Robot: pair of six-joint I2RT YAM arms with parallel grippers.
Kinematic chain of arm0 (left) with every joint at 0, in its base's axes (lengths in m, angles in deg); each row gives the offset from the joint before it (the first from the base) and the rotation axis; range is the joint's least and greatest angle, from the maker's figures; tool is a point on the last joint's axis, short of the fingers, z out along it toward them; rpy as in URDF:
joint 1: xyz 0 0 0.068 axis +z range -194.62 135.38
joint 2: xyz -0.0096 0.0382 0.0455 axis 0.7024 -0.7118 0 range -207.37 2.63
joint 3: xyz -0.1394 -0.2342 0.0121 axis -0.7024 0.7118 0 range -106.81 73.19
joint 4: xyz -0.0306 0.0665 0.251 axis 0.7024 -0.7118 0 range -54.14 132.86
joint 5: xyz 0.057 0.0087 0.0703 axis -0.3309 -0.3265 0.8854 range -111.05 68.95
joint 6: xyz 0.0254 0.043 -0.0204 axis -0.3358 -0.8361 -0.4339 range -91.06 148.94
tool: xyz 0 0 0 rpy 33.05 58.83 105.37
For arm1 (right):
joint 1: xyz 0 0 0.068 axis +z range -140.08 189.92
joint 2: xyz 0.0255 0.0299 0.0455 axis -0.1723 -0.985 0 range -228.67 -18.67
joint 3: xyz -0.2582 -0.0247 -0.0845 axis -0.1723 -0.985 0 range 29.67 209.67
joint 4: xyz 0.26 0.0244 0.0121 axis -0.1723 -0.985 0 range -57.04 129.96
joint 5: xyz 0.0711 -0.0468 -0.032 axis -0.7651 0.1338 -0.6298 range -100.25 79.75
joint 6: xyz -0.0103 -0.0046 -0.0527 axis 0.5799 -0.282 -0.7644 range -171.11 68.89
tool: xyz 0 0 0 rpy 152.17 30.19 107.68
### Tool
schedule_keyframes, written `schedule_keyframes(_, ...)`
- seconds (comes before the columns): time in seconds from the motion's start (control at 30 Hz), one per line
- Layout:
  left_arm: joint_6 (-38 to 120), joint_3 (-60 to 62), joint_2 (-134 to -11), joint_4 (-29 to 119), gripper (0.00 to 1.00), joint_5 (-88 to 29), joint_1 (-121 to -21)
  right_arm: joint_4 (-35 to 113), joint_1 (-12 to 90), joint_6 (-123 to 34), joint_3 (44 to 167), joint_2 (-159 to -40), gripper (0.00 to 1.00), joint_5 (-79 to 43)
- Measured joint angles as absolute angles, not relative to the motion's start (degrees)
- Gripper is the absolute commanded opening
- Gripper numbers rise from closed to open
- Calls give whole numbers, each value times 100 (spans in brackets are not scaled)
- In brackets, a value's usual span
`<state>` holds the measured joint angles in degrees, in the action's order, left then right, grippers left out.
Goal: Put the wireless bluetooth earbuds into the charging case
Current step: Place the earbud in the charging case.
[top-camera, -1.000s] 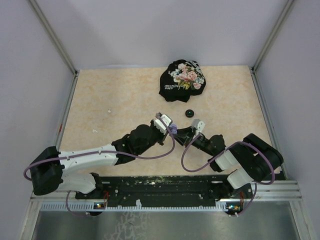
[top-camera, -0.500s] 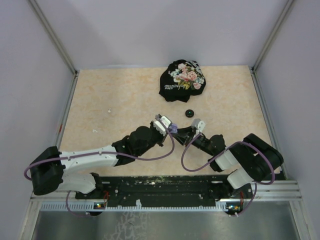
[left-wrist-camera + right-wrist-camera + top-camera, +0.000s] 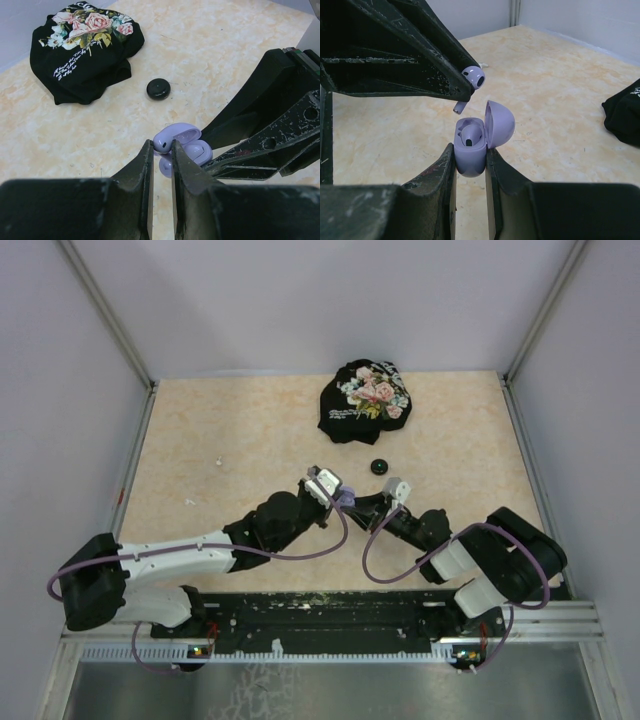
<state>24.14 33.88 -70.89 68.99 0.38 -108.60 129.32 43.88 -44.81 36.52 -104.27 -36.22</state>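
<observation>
My right gripper (image 3: 470, 150) is shut on the lavender charging case (image 3: 469, 160) and holds it upright above the table. Its lid (image 3: 501, 124) is open, and one lavender earbud (image 3: 470, 134) sits in the case. My left gripper (image 3: 161, 145) is shut on a second lavender earbud (image 3: 164, 139). In the right wrist view this earbud (image 3: 474, 77) hangs just above and left of the open case, stem pointing down, apart from it. In the top view the two grippers (image 3: 335, 490) (image 3: 368, 508) meet at mid-table with the case (image 3: 347, 499) between them.
A black floral cloth (image 3: 364, 398) lies at the back of the table. A small black round puck (image 3: 379, 466) lies just beyond the grippers, also in the left wrist view (image 3: 158, 89). Two tiny pale pieces (image 3: 218, 461) (image 3: 190, 502) lie at the left.
My left gripper has shifted very slightly with the earbud. The right gripper and the case have stayed where they were.
</observation>
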Motion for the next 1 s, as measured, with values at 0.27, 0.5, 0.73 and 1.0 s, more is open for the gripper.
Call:
schedule_keyframes(0.27,2309,3390,-7231,7062,9,53,-10860,12932,4388,-4446,3652,-10427,0,-3622)
schedule_keyframes(0.5,2288,3456,-7371,7165,9,62,-10863,12932,4388,-4444,3652,-10427,0,-3622)
schedule_keyframes(0.73,2290,3488,-7403,7237,9,57,-10902,12924,4388,-4444,3650,-10427,0,-3620)
schedule_keyframes(1.0,2314,3604,-7281,7224,12,31,-10970,12924,4388,-4442,3650,-10421,0,-3644)
